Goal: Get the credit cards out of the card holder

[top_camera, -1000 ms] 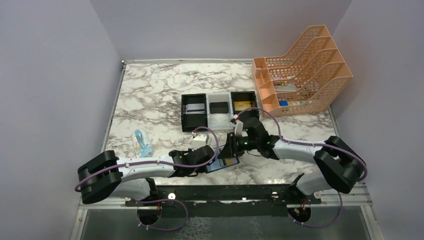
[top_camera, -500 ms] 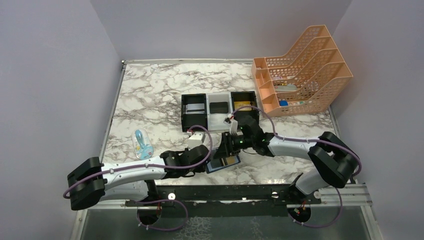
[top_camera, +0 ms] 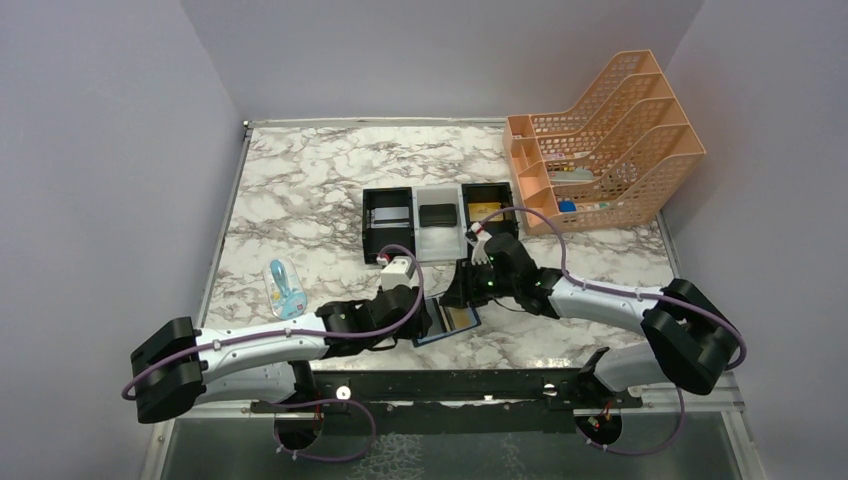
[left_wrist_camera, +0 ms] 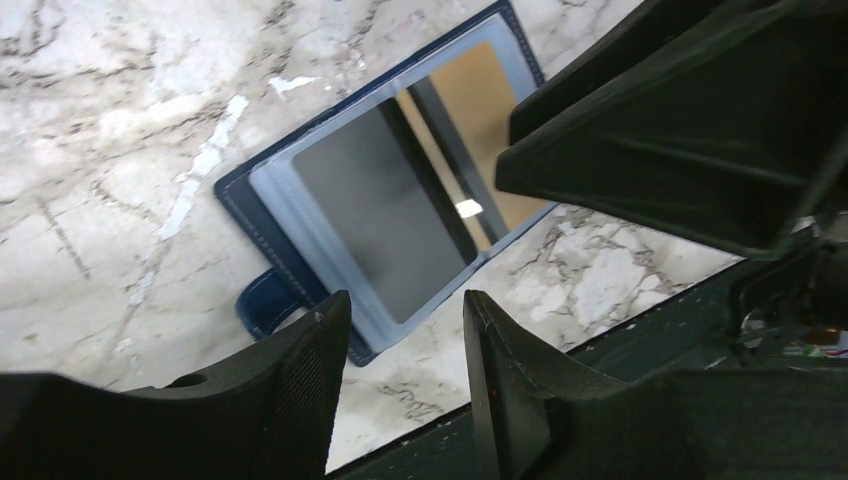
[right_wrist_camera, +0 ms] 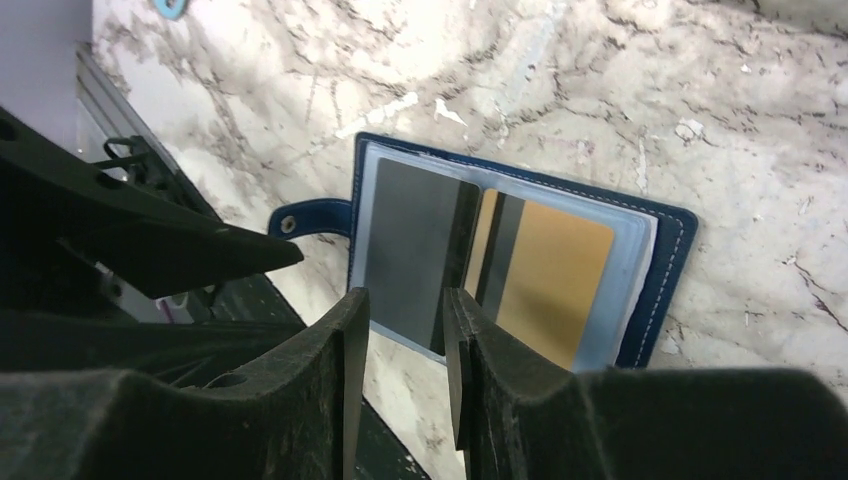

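The card holder (top_camera: 436, 337) lies open and flat on the marble near the table's front edge, navy with clear pockets (left_wrist_camera: 300, 215) and a small tab (right_wrist_camera: 305, 218). Two credit cards sit in its pockets: a grey card (left_wrist_camera: 385, 230) (right_wrist_camera: 410, 250) and a gold card (left_wrist_camera: 490, 100) (right_wrist_camera: 550, 285). My left gripper (top_camera: 428, 318) (left_wrist_camera: 405, 310) hovers at the holder's tab end, open, nothing between its fingers. My right gripper (top_camera: 458, 296) (right_wrist_camera: 403, 300) hangs over the holder from the far side, jaws a narrow gap apart and empty.
Behind the holder stand three small trays: a black tray (top_camera: 368, 232) with a silver card, a white tray (top_camera: 437, 240) with a black card, and a black tray (top_camera: 505, 192) with a gold card. A peach mesh rack (top_camera: 600, 140) fills the back right. A pale blue object (top_camera: 283, 287) lies at the left.
My left gripper's jaws have spread apart and the left arm has shifted forward beside the holder. The right gripper has shifted slightly over the holder, which now lies spread open.
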Tool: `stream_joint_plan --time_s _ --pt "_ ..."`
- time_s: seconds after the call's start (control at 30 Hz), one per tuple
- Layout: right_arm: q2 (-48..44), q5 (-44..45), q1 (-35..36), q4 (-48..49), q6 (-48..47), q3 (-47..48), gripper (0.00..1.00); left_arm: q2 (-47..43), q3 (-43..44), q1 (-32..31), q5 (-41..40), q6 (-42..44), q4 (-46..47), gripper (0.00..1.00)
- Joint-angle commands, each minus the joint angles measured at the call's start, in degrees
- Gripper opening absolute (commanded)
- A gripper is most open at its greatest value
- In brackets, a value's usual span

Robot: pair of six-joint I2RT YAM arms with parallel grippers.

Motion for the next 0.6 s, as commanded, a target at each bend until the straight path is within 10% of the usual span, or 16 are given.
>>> stream_joint_plan --time_s 0.0,0.57 --pt "2.63 -1.88 0.1 2.62 0.33 -1.11 0.33 2.8 1.53 -0.27 1.63 1.05 6.87 0.48" --pt "13.0 -6.56 0.12 6.63 1.16 -0.96 0.29 15.64 2.46 -0.22 -0.53 -0.06 1.18 0.23"
